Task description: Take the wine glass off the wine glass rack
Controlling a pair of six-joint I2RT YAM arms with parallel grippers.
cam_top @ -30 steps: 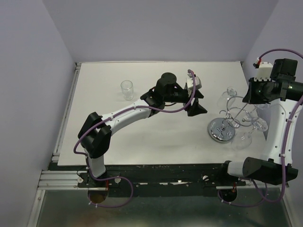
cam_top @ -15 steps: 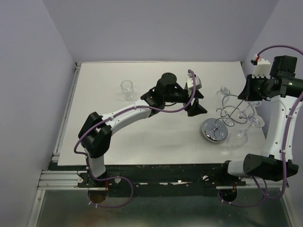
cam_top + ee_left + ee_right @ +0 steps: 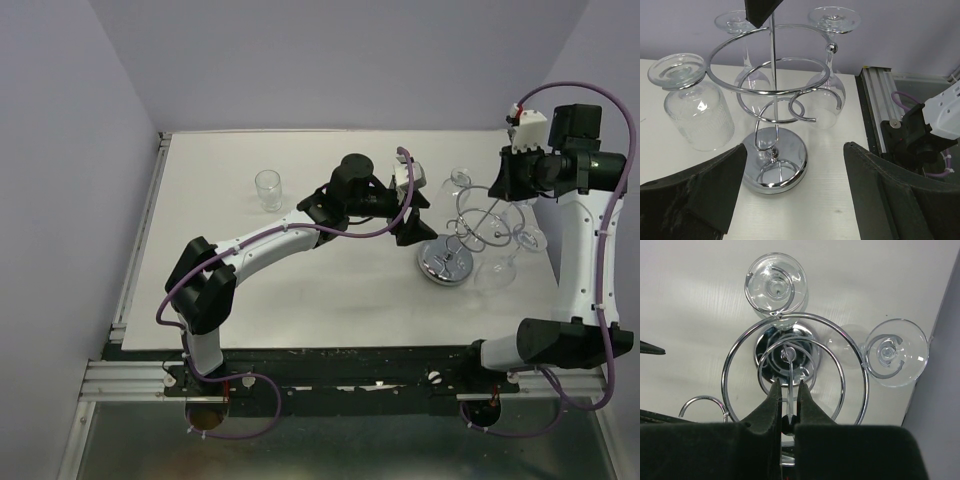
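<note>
Right claw (image 3: 788, 388) grips the rack (image 3: 810, 340) by its post; tilting could slide the glasses (image 3: 776, 287) beneath it off. Left claw (image 3: 795, 195) gapes.

rack (image 3: 790, 160): is gleaming mirror-bright chrome silver
ribbed glass (image 3: 699, 117): is showing clear, with a fine ribbed texture round its wall
wine glasses (image 3: 826, 102): are looking clear and plain
table (image 3: 300, 290): is showing flat white
walls (image 3: 330, 60): are showing pale lilac
arms (image 3: 270, 240): are showing white shells with black joints, purple cables (image 3: 565, 85) running along them
</note>
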